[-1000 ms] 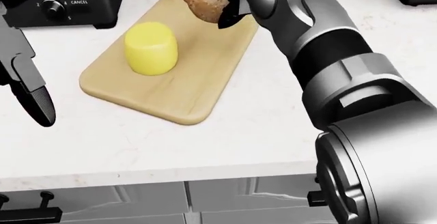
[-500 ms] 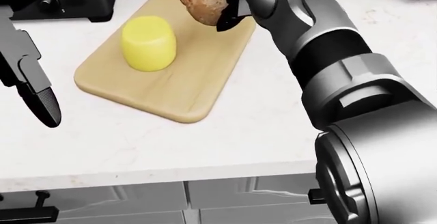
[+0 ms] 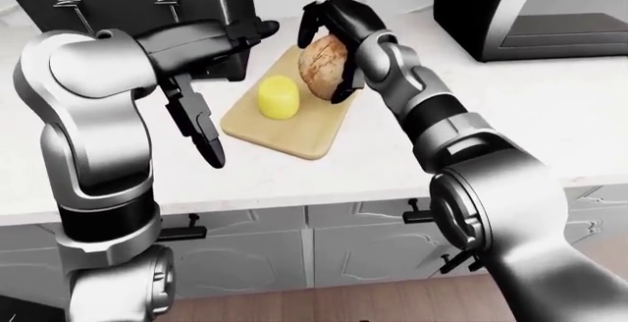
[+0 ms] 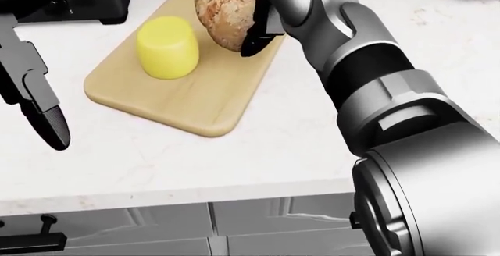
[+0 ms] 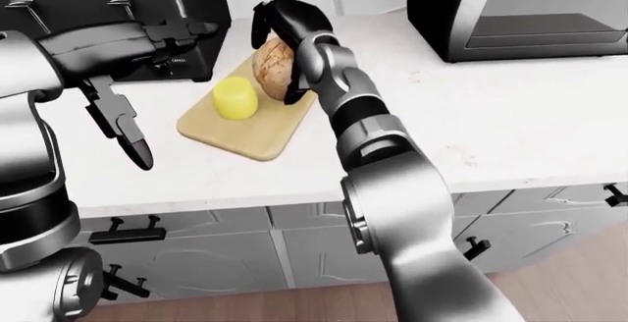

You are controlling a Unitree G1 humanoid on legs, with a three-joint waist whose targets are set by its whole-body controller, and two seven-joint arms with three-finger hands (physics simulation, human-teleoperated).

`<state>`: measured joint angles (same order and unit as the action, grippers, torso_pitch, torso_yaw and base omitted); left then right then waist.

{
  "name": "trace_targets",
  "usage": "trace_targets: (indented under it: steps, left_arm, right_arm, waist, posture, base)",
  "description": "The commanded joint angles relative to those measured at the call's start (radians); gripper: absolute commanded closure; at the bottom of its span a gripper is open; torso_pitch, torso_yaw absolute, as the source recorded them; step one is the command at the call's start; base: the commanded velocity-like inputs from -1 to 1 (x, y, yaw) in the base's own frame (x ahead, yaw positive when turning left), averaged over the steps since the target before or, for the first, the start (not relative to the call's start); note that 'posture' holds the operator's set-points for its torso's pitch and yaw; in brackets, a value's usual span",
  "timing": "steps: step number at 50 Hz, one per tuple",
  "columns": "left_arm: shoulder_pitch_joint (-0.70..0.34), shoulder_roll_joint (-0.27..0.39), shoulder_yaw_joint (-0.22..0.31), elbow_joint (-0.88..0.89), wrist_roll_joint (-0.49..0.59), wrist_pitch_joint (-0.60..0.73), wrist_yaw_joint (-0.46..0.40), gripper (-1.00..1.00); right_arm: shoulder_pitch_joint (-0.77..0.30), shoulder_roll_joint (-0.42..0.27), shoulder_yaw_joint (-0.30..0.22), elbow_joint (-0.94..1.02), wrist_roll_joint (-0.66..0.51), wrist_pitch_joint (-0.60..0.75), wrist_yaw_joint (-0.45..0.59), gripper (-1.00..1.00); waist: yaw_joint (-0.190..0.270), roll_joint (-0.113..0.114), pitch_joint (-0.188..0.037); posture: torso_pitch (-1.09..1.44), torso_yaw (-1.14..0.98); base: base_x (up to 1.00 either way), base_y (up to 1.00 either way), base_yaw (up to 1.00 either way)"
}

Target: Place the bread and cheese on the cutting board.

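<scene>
Bread [image 4: 225, 10] lowered toward cutting board [image 4: 187, 101], still gripped.

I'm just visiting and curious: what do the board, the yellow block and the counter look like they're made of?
The board looks like pale wood with a matte finish: tan, with faint grain and rounded corners. The yellow block looks like smooth, waxy cheese, evenly yellow and slightly shiny. The counter looks like polished white stone, perhaps marble, given its faint grey speckling. As a simulator render, these are only appearances.
</scene>
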<state>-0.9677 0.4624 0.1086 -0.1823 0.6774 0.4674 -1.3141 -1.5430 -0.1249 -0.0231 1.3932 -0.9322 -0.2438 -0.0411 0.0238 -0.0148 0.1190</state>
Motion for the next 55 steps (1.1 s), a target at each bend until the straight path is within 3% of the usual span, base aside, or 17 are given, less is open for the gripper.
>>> trace_targets:
  steps: [1, 9, 12, 13, 24, 36, 37, 55]
  left_arm:
    - [-0.033, 0.011, 0.016, -0.021, 0.002, -0.007, 0.014, -1.00]
    - [-0.032, 0.012, 0.016, -0.022, 0.003, -0.008, 0.012, -1.00]
    - [-0.031, 0.012, 0.017, -0.024, 0.003, -0.008, 0.012, -1.00]
    - [-0.031, 0.013, 0.017, -0.024, 0.003, -0.008, 0.011, -1.00]
    - [-0.027, 0.017, 0.020, -0.024, -0.001, -0.015, 0.013, -1.00]
    - [-0.018, 0.017, 0.021, -0.026, -0.003, -0.017, 0.017, -1.00]
    - [-0.019, 0.017, 0.021, -0.026, -0.002, -0.016, 0.017, -1.00]
    - [-0.013, 0.014, 0.020, -0.030, -0.001, -0.014, 0.019, -1.00]
  right_arm:
    - [-0.045, -0.013, -0.005, -0.043, 0.009, -0.006, -0.019, 1.00]
    - [-0.048, -0.017, -0.002, -0.043, 0.003, 0.011, -0.019, 0.97]
    - [-0.047, -0.017, -0.002, -0.043, 0.000, 0.015, -0.019, 0.80]
    - [-0.046, -0.017, -0.002, -0.042, 0.000, 0.017, -0.019, 0.64]
    - [-0.044, -0.016, 0.001, -0.042, -0.010, 0.028, -0.010, 0.24]
    - [-0.035, -0.013, 0.003, -0.041, -0.020, 0.041, -0.007, 0.10]
    - [-0.034, -0.013, 0.003, -0.041, -0.021, 0.044, -0.004, -0.04]
    - [-0.024, -0.011, 0.001, -0.041, -0.025, 0.052, 0.011, -0.18]
  waist:
    - [0.000, 0.005, -0.036]
    - [-0.001, 0.006, -0.038]
    - [-0.001, 0.007, -0.038]
    - [-0.001, 0.007, -0.038]
    - [-0.003, 0.008, -0.040]
    - [-0.003, 0.009, -0.041]
    - [-0.003, 0.009, -0.041]
    - [-0.002, 0.009, -0.040]
  posture:
    - [0.08, 0.00]
    - [0.08, 0.00]
    - [0.08, 0.00]
    - [0.08, 0.00]
    - [0.08, 0.00]
    - [0.08, 0.00]
    - [0.08, 0.00]
    - [0.08, 0.00]
  base:
    - [0.00, 0.00, 0.00]
    - [0.00, 0.00, 0.00]
    - [0.00, 0.00, 0.00]
    - [0.00, 0.00, 0.00]
    - [0.00, 0.00, 0.00]
    - [0.00, 0.00, 0.00]
    - [0.00, 0.00, 0.00]
    - [0.00, 0.00, 0.00]
